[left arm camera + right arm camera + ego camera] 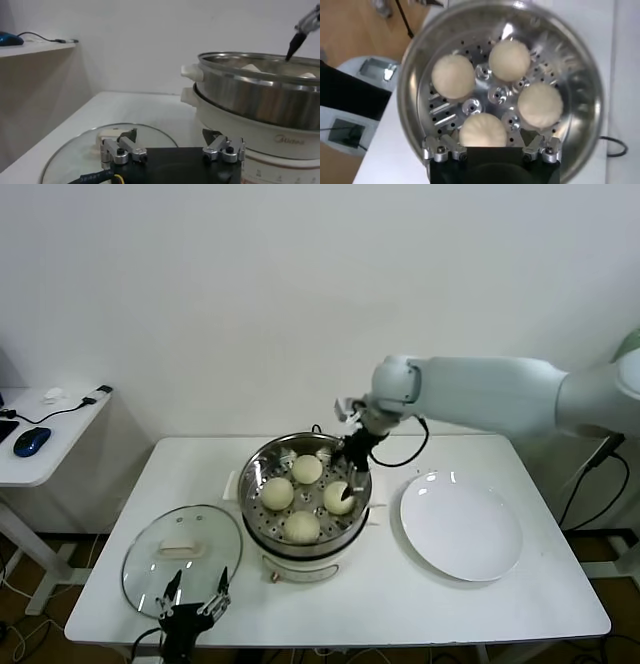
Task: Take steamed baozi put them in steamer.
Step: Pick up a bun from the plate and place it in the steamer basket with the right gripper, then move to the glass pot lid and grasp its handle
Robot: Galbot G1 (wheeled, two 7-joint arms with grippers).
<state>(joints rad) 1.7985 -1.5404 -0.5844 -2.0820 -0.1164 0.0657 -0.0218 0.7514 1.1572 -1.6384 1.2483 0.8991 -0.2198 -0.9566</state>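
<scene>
We list a white table (500, 599) set against a pale wall, with the steamer (305, 529) near its middle: a shiny steel pot on a white base with side handles, a perforated tray inside. On that tray we count four steamed baozi (307, 469), cream-white and round, arranged in a ring and lying apart from one another; the right wrist view shows all four (509, 59) around the tray's central knob. The right gripper (347, 487) hangs over the steamer's right side, just above the bun nearest the plate; we record its fingers (442, 150) spread apart with nothing between them, one bun sitting below the gap. To the steamer's right, near but not touching, lies an empty flat white plate (462, 526). To its left rests a round glass lid (182, 546) with a pale knob, flat on the table. The left gripper (190, 609) sits low at the table's front edge, over the near rim of the lid; we note its fingers (119, 150) parted and holding nothing. On a side table (45, 434) farther left we log a blue mouse (32, 440) and a cable.
</scene>
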